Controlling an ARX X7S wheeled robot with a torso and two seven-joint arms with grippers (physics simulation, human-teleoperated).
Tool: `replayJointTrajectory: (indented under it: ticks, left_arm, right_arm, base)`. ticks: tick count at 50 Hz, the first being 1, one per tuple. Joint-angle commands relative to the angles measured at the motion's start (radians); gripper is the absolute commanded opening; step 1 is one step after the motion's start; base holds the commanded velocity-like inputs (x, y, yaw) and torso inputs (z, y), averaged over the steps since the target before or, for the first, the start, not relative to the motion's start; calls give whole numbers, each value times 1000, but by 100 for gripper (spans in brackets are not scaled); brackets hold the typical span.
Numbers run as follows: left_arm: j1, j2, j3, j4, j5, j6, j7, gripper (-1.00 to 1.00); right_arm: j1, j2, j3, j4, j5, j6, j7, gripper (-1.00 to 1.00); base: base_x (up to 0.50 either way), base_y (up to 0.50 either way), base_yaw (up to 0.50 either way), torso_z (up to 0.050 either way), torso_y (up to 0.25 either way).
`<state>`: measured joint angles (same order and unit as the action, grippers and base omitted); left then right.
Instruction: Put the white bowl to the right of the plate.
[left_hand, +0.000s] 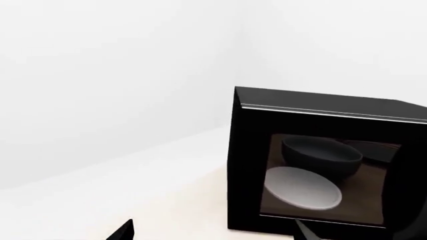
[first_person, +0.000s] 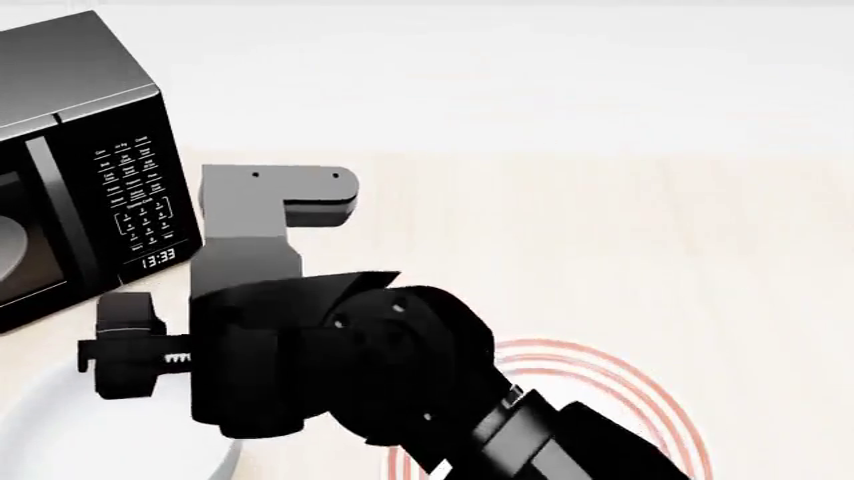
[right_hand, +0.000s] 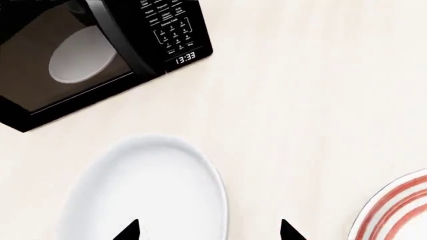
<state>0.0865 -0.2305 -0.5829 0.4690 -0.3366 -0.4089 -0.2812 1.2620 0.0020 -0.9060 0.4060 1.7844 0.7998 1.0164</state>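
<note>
The white bowl sits on the pale table in front of the microwave; it also shows in the head view. The plate with red rings lies apart from it, to its right in the head view. My right gripper is open and empty above the bowl's plate-side rim, one fingertip over the bowl, the other over bare table. My right arm hides a small part of the bowl in the head view. My left gripper is open and empty, facing the microwave's door.
A black microwave stands at the back left, door shut, clock reading 13:33. A pale dish and a dark bowl shape show through its glass. It also shows in the right wrist view. White walls stand behind the table.
</note>
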Motion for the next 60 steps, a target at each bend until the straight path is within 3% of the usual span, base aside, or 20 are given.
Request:
replayJointTrajectory:
  ticks: [1, 5, 10, 25, 50, 60]
  left_arm:
    - [5, -2, -5, 4, -9, 3, -4, 100]
    - [4, -4, -3, 1, -10, 5, -4, 100]
    - [2, -7, -1, -2, -11, 8, -4, 100]
    - [13, -10, -5, 10, -22, 11, -6, 100]
    - [13, -16, 6, -1, -29, 21, -11, 100]
    - [15, -18, 9, -1, -31, 25, -12, 100]
  right_arm:
    - [174, -2, -396, 212, 447, -227, -35, 100]
    - [242, -2, -595, 254, 644, -307, -104, 100]
    - [244, -2, -678, 264, 782, -390, -127, 100]
    - [207, -2, -688, 264, 837, -412, -149, 100]
    - [136, -2, -690, 262, 764, -371, -186, 100]
    - [139, -2, -691, 266, 724, -340, -280, 100]
  base:
    - [0, 0, 0, 0, 0]
    - [0, 0, 0, 0, 0]
    - [0, 0, 0, 0, 0]
    - [0, 0, 0, 0, 0]
    - [0, 0, 0, 0, 0]
    - [0, 0, 0, 0, 0]
